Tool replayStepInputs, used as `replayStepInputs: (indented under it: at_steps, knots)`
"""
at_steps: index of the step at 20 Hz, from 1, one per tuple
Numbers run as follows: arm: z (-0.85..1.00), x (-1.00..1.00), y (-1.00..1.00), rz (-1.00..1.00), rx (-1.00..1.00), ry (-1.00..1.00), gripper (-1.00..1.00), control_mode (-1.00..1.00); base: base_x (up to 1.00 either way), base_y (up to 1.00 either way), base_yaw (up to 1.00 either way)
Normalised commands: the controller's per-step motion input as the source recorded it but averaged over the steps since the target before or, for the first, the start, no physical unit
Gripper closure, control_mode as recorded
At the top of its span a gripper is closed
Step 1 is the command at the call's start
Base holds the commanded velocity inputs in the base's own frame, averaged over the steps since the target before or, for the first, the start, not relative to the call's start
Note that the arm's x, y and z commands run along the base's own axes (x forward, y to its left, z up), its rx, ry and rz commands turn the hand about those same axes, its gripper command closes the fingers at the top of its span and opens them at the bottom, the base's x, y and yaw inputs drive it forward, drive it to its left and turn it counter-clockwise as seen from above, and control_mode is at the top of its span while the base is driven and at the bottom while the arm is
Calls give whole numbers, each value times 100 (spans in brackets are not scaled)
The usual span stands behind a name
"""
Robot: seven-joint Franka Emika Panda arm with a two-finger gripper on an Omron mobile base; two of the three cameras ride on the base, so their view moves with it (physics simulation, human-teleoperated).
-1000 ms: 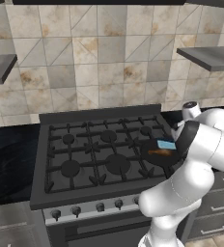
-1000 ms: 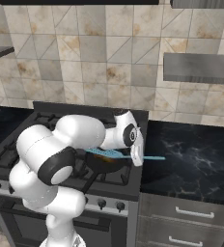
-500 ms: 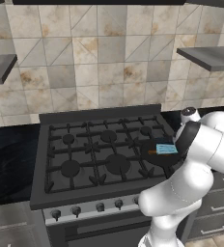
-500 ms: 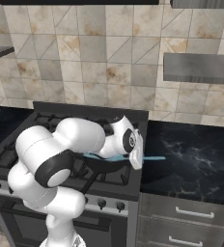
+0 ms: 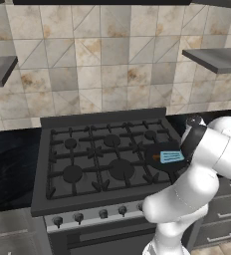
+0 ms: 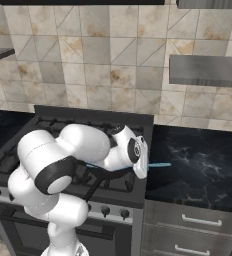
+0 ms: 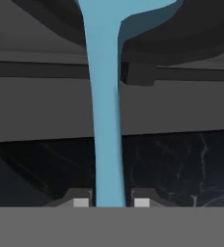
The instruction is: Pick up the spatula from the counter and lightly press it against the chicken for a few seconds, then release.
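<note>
Spatula, light blue, runs up the middle of the hand view from the bottom edge to the top. Its handle rises between the two dark finger tips of the gripper. The jaws stand close on either side of the handle and pinch it.

Behind the handle, the black marbled counter crosses the lower half of that view. Above it lies the grey edge of the stove. Above that again is the dark curved rim of a pan, where the spatula widens toward its blade at the top of the frame.

In the left base view the white arm rises from the lower right and bends its wrist toward the stove's right front corner. The pan sits there, right of centre. The pale blue blade lies over it, held about level, with a small brown-orange piece, the chicken, just at its left end. Whether the blade bears on the chicken or merely sits beside it, I cannot tell.

In the right base view the hand is at the centre of the frame. The free end of the handle pokes out to its right over the counter. The blade side runs left behind the forearm, above the pan.

Farther back, the black burner grates spread across the stove top. Behind them the beige tiled wall fills the upper part of the frame. A grey shelf hangs at the upper right, and another at the upper left.
</note>
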Motion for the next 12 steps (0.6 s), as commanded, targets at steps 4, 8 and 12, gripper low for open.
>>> replayStepInputs:
  at_steps: [4,8,12]
  knots:
    - [-3,19,0,0,0,-2,100,-100,0,0,0]
    - [-5,25,0,0,0,0,100,-100,0,0,0]
    - [-10,20,0,0,0,0,100,-100,0,0,0]
